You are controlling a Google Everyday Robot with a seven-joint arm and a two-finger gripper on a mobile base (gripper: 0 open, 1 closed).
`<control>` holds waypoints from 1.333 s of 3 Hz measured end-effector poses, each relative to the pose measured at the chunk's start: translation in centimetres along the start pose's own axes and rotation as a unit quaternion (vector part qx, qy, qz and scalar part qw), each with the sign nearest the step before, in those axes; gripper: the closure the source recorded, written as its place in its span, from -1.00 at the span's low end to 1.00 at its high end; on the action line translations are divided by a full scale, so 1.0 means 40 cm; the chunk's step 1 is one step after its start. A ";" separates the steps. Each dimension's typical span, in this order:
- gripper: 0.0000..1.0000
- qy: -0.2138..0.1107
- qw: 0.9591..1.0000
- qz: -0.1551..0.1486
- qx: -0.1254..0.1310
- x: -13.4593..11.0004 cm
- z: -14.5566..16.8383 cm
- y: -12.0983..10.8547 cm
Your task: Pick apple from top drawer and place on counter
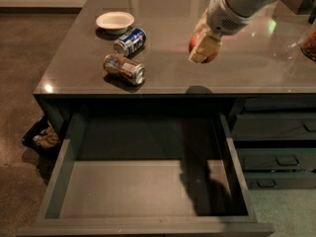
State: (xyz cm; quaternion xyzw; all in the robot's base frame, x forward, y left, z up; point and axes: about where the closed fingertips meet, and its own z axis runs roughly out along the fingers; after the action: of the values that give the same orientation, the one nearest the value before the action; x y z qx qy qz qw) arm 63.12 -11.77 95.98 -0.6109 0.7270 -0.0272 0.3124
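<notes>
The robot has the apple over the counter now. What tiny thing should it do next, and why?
Probably lower the hand straight down. It grips the small round red apple, apparently above the glossy dark grey counter near its front edge, and the wide dark grey-green top drawer lies open and empty. Setting the apple down before letting go should stop it dropping or rolling.

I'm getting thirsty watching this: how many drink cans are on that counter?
2. A blue can lies beside the white bowl; a brown can lies nearer the counter's front edge. The gripper holds the apple above the counter.
</notes>
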 end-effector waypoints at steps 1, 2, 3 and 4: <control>1.00 0.000 1.000 0.000 0.000 0.000 0.000 0.000; 1.00 -0.001 1.000 0.006 -0.015 0.009 0.031 -0.017; 1.00 0.004 0.998 0.021 -0.052 0.049 0.125 -0.055; 1.00 0.005 0.992 0.049 -0.115 0.088 0.258 -0.062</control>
State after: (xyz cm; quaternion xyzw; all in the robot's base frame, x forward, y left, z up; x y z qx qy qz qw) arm 70.11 -12.04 87.25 -0.6063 0.7559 0.0682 0.2374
